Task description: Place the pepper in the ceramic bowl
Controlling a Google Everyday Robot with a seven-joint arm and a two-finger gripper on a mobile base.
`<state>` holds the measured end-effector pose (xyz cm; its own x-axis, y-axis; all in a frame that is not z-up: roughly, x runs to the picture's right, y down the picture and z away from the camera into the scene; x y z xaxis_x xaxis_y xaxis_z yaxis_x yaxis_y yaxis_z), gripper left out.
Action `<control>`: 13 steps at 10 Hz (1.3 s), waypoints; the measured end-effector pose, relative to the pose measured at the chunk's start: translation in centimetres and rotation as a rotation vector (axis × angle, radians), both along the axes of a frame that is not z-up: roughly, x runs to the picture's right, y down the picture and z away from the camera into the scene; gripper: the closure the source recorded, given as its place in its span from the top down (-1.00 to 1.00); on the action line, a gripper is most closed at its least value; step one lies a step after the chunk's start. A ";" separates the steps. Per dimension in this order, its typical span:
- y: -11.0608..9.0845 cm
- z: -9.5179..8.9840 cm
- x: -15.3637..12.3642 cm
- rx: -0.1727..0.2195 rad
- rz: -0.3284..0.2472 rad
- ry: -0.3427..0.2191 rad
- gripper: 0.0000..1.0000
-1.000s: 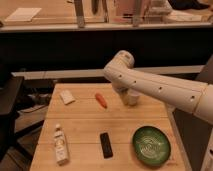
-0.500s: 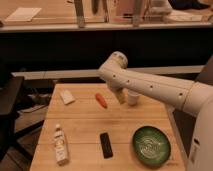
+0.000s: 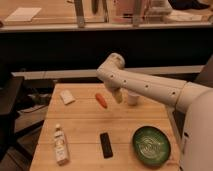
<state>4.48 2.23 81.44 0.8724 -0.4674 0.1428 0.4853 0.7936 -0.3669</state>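
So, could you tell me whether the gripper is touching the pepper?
Apart. The camera view shows a strip of table between the pepper and the gripper, which hangs just to the pepper's right.

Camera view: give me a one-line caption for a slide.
Open gripper hangs beside the pepper on the wooden table; the ceramic bowl sits empty near the front edge.

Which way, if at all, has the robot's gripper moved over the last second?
Yes. The gripper has shifted away from the white cup and toward the pepper, which stayed put; it hangs between them.
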 end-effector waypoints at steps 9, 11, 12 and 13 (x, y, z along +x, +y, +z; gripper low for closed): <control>1.0 4.0 -2.4 -0.023 -0.051 -0.104 0.60; 1.1 4.6 -2.6 -0.030 -0.059 -0.117 0.60; 1.3 5.2 -3.1 -0.035 -0.065 -0.127 0.60; 1.3 5.7 -3.7 -0.039 -0.072 -0.139 0.60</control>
